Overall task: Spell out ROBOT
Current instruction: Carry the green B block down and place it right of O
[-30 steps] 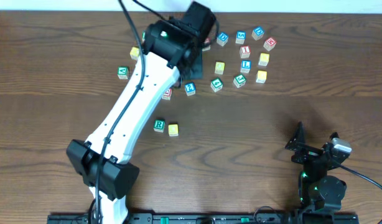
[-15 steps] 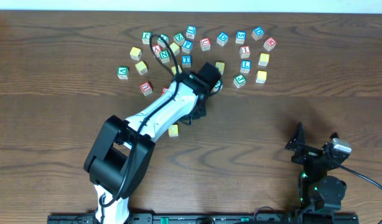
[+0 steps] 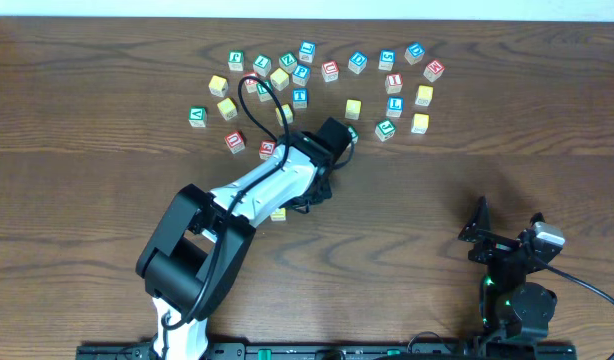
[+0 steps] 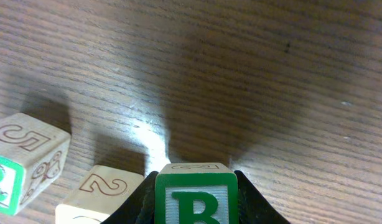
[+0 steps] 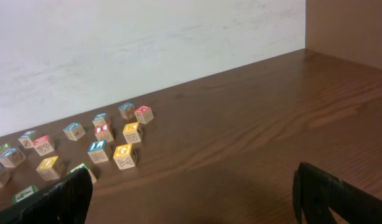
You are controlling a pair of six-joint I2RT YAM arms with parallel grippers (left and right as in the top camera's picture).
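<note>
your left claw [image 4: 195, 204] had drawn b [image 4: 194, 198] back from the pile [image 3: 279, 78], pinching its flat sides; likely light, stiff wood.

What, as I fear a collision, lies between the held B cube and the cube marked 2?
Left wrist view: only a dark finger of the left gripper and a sliver of table separate the B cube from the cube marked 2.

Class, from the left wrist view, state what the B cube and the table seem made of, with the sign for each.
B cube: likely pale bare wood, grain showing on its top face; the front bears matte green paint. Table: dark brown wood or wood-look laminate, streaky grain with a soft glare patch; which, the view cannot settle.
</note>
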